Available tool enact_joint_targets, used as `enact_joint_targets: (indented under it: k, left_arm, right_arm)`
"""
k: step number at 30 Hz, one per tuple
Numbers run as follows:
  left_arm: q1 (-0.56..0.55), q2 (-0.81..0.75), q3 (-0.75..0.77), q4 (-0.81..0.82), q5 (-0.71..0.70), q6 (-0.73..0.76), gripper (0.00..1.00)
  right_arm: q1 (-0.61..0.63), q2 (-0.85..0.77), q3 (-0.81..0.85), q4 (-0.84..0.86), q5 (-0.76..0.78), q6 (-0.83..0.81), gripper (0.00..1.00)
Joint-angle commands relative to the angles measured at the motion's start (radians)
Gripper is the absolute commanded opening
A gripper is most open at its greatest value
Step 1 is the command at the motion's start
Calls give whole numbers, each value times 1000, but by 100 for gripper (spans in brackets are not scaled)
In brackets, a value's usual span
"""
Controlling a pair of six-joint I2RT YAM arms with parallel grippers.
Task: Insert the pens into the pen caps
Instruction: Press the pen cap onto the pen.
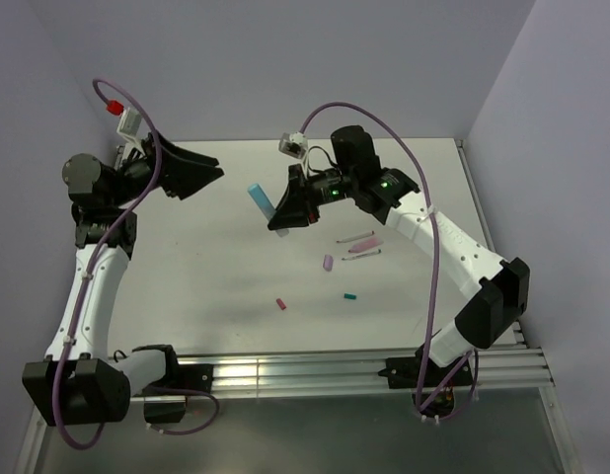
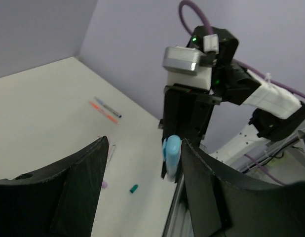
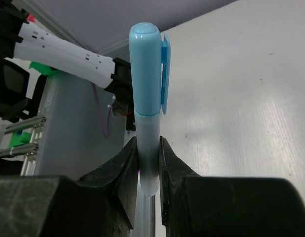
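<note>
My right gripper (image 1: pixel 282 219) is shut on the whitish barrel of a pen (image 3: pixel 148 148) and holds it in the air over the middle of the table. A light blue cap (image 3: pixel 146 69) sits on the pen's end, pointing towards the left arm. The capped pen also shows in the left wrist view (image 2: pixel 171 157), just beyond my left gripper (image 2: pixel 142 165). My left gripper (image 1: pixel 208 183) is open and empty, raised at the left. More pens (image 1: pixel 363 245) lie on the table right of centre. A lilac cap (image 1: pixel 328 263), a red cap (image 1: pixel 281 304) and a teal cap (image 1: pixel 350 295) lie loose.
An orange pen (image 2: pixel 104 112) and a blue-ended pen (image 2: pixel 108 107) lie side by side in the left wrist view. The teal cap (image 2: pixel 134 188) and the lilac cap (image 2: pixel 104 184) lie on the table right of centre. A metal rail (image 1: pixel 315 373) runs along the near table edge.
</note>
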Motion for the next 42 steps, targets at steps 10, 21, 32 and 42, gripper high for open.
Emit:
enact_joint_targets:
  k: [10,21,32,42]
  left_arm:
    - [-92,-90,-107,285,-61,-302,66]
    - [-135,-69,-132,366,-98,-371,65]
    - [-201,-64,-147,344,-105,-348,51]
    - [-212,-64,-164,344,-104,-339,11]
  right_arm:
    - [69,37,92,141,-40,133,0]
    - [98,50,111,139,-31,143,0]
    - [104,62,129,145,-17,156,0]
    - [104,62,123,151,-11,165,0]
